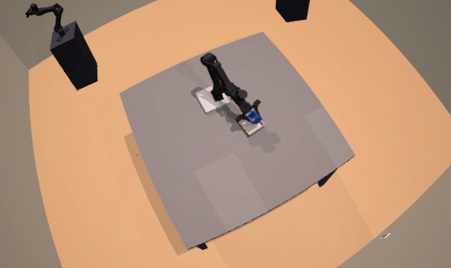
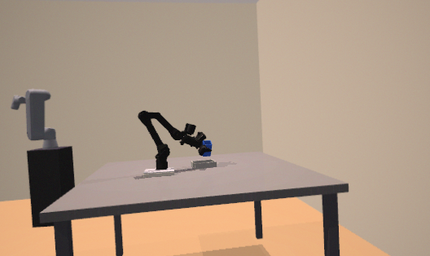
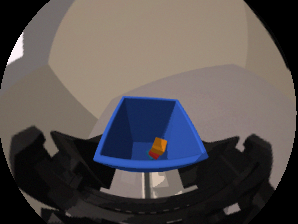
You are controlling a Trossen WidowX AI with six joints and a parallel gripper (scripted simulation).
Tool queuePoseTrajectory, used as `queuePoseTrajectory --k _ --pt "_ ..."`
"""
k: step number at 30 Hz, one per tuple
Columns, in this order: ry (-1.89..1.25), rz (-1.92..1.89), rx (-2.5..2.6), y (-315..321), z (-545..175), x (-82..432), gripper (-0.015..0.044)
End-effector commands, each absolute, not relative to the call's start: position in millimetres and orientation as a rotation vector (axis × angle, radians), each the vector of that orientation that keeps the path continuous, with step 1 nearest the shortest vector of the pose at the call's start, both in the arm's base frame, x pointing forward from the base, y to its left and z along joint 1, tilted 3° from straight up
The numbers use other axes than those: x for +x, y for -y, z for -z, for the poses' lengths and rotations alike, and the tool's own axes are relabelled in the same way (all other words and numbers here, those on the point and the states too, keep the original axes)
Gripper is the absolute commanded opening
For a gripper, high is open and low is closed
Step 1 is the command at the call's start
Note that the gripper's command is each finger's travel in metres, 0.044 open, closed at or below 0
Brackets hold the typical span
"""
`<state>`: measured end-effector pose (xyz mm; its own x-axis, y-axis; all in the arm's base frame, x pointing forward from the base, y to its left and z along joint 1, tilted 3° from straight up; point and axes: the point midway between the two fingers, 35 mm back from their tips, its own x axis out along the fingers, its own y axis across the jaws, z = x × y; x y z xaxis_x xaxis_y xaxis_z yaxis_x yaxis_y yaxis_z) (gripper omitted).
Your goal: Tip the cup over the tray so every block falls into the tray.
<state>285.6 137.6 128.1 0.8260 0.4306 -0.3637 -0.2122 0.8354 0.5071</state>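
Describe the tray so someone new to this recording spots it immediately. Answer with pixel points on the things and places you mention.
On the gray table [image 1: 166, 128] [image 2: 216, 183], find the black arm's gripper [image 1: 248, 112] [image 2: 205, 149] holding the blue cup [image 1: 254, 116] [image 2: 208, 146] [image 3: 189, 135]. The tray [image 1: 248, 135] [image 2: 204, 165] is the small, pale, rimmed square beneath; the arm's white base plate carries the arm instead.
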Motion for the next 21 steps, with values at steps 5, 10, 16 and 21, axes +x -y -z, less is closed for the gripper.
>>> queuePoseTrajectory --k 5,10,16,21 --pt "-0.519 -0.318 0.646 -138.9 -129.4 286.7 0.0000" --pt "-0.539 -0.291 0.752 -139.2 -129.0 286.9 0.0000" --pt "-0.562 -0.257 0.879 -139.5 -128.5 287.2 0.0000" --pt "-0.581 -0.228 0.985 -139.7 -128.1 287.5 0.0000"
